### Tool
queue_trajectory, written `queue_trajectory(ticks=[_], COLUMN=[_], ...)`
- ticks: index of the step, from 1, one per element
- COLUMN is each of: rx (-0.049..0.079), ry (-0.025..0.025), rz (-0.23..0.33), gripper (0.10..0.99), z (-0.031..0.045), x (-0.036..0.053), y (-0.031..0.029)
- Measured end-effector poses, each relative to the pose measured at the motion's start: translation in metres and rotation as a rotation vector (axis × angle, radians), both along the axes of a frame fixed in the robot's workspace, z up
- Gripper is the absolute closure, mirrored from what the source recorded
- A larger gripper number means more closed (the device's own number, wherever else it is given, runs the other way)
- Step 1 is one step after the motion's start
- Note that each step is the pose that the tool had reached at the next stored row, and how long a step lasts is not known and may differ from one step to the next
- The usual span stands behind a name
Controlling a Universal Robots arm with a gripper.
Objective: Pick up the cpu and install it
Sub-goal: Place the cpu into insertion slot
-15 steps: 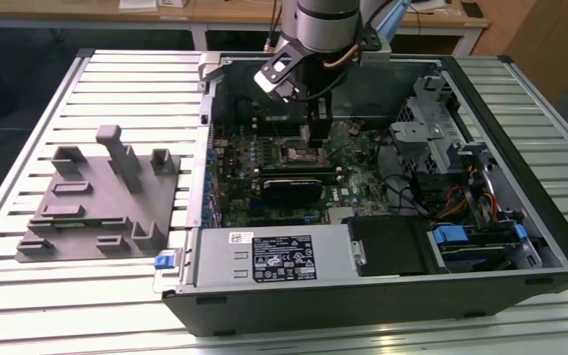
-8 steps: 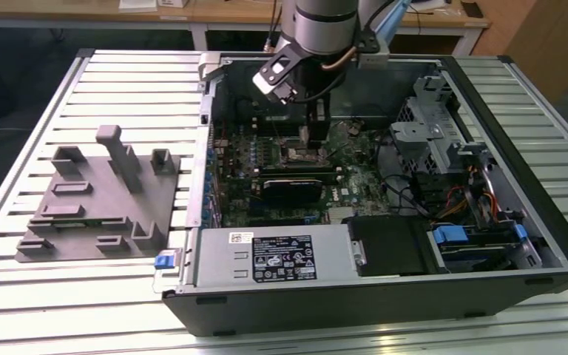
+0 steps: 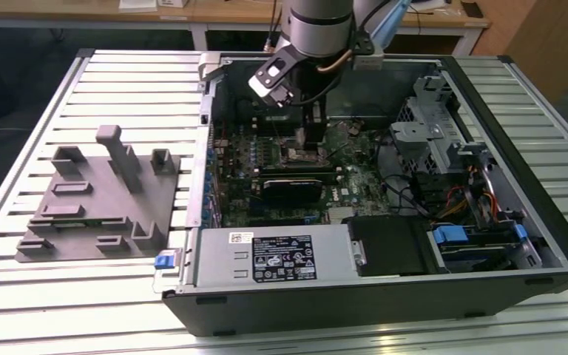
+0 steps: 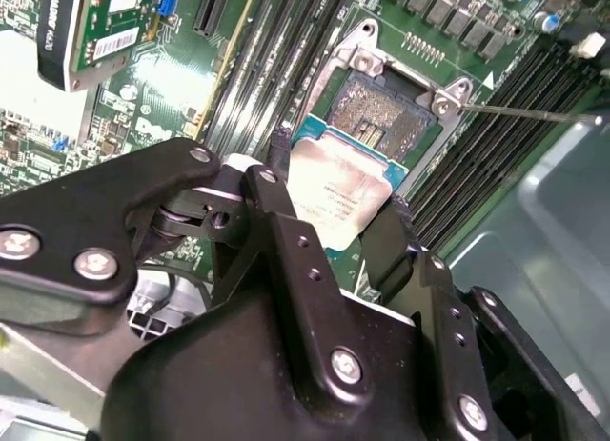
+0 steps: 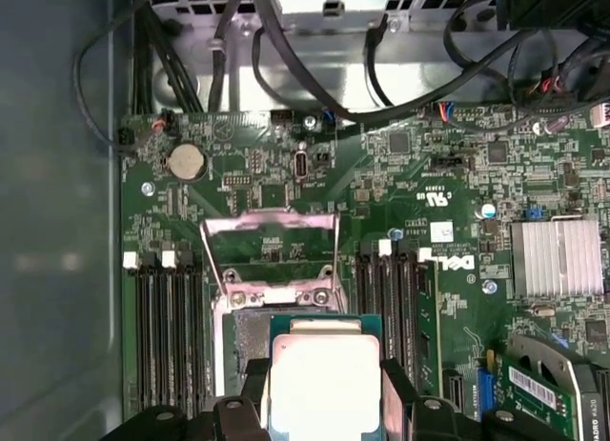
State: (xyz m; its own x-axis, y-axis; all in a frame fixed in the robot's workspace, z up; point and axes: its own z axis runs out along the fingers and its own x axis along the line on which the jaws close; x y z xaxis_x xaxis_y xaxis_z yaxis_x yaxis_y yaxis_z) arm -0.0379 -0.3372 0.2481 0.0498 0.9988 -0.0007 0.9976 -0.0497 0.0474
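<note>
Grey plastic fixture (image 3: 86, 207) stands at the exterior view's left on the slatted counter (image 3: 126, 96), with the open computer case (image 3: 383, 296) to its right. Inside the case, the fingers (image 4: 272, 189) clamp two opposite edges of the cpu (image 4: 338, 198), silvery top toward the wrist cameras. The cpu hangs just above the open socket (image 4: 381, 117), overlapping its near edge, apparently not seated. The rest of the socket lies just beyond the fingertips.

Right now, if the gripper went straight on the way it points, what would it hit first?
Most likely the open socket on the motherboard. The gripper holds the cpu over it, so the cpu would touch there first. The gap between them is hard to judge.
</note>
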Motion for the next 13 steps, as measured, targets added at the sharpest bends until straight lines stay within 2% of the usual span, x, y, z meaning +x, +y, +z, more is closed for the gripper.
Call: queue_trajectory(ticks=[3, 13], rx=[0.000, 0.000], ry=[-0.0023, -0.0245], rz=[0.010, 0.046], gripper=[0.545, 0.545], z=[-0.0025, -0.0128], x=[-0.0023, -0.0069], y=[0.0000, 0.0001])
